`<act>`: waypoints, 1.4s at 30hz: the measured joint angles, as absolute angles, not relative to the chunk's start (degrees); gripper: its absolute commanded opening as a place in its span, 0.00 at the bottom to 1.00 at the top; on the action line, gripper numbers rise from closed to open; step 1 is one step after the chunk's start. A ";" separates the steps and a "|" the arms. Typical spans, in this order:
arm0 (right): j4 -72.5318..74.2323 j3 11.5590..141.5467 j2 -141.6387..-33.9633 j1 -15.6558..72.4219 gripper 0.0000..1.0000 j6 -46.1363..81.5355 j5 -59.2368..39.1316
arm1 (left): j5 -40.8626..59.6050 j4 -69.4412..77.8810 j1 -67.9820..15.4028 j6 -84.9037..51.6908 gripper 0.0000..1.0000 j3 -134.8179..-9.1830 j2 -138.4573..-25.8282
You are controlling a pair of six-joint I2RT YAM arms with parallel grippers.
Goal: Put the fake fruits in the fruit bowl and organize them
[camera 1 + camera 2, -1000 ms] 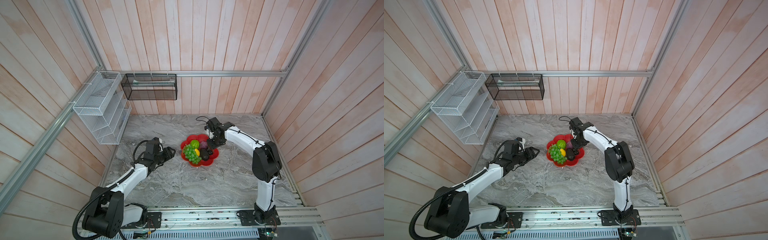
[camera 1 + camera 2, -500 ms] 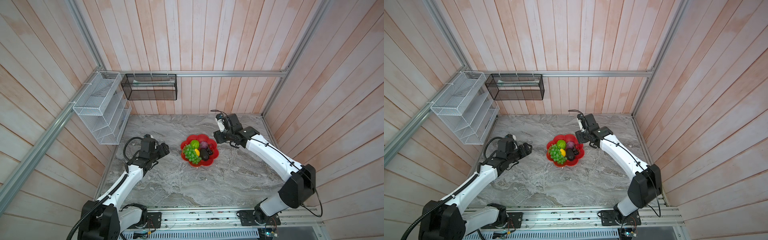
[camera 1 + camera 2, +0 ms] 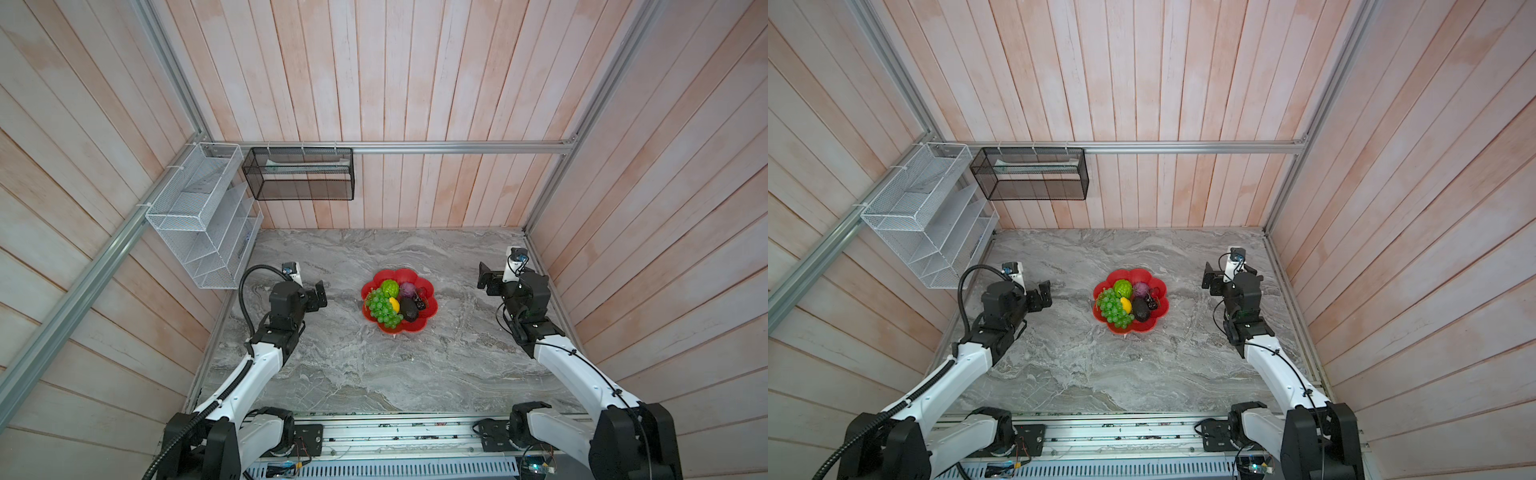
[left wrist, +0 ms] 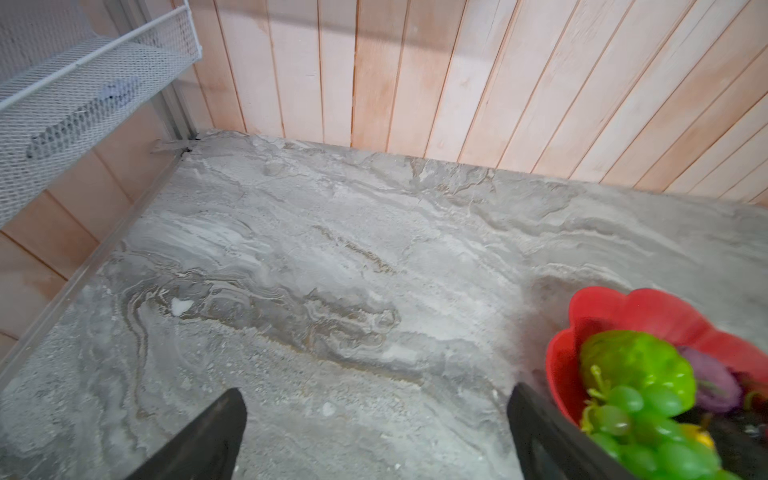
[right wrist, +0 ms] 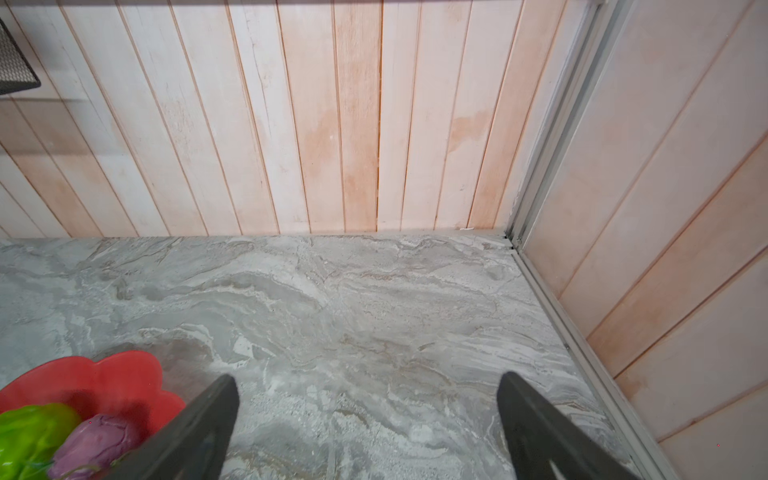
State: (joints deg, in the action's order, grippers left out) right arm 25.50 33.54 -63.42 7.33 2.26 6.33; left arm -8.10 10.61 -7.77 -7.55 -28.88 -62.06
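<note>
Both arm bases sit on the front rail [image 3: 374,436], 1 per side.

Left claw [image 3: 318,296]: released, jaws spread wide, grasping nothing. In the left wrist view only bare grey marble surface [image 4: 332,270] shows in the gap. The claw hangs over the surface left of the fruit bowl [image 3: 411,274], well apart from it.

Right claw [image 3: 484,277]: released too, jaws wide, nothing held. The right wrist view shows bare surface between its fingers [image 5: 208,415]. It sits right of the bowl, near the right wall, well apart from the bowl.

The fruit bowl is a red scalloped dish, flat on the surface between the 2 claws, about mid-width. All the fruit I can see is in it:
- green grape bunch [image 3: 382,309], along the bowl's left side, reaching to the front
- yellow lemon [image 3: 394,306], touching the grapes, wedged between them and the avocado
- dark avocado [image 3: 409,311], front-centre
- small stemmed berries [image 3: 421,298], red and dark, just right of the avocado; too small to count
- bumpy lime-green ball [image 3: 390,287], back left, touching the grapes
- purple ball [image 3: 407,289], back, just beside the green ball

Farther back: white wire basket [image 3: 199,216] on the left wall, black mesh basket [image 3: 299,174] on the back wall rail. Both are well clear of the bowl.
</note>
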 measured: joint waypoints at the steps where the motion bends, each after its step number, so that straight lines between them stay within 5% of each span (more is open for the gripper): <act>1: 27.51 32.29 -63.16 6.68 0.98 2.09 6.35 | -8.23 13.69 -6.81 -6.37 1.00 -26.17 -61.82; 12: 47.81 15.18 -70.11 -0.54 0.98 1.69 5.04 | -7.33 42.26 2.11 -1.54 1.00 -15.25 -74.78; 25: 67.83 12.47 -88.62 -4.01 0.98 1.93 -3.36 | -1.93 59.53 2.24 -2.22 1.00 -15.66 -85.84; 42: 68.55 13.23 -87.83 -4.01 0.98 1.74 -4.69 | -1.89 61.36 1.43 -2.37 1.00 -15.81 -88.75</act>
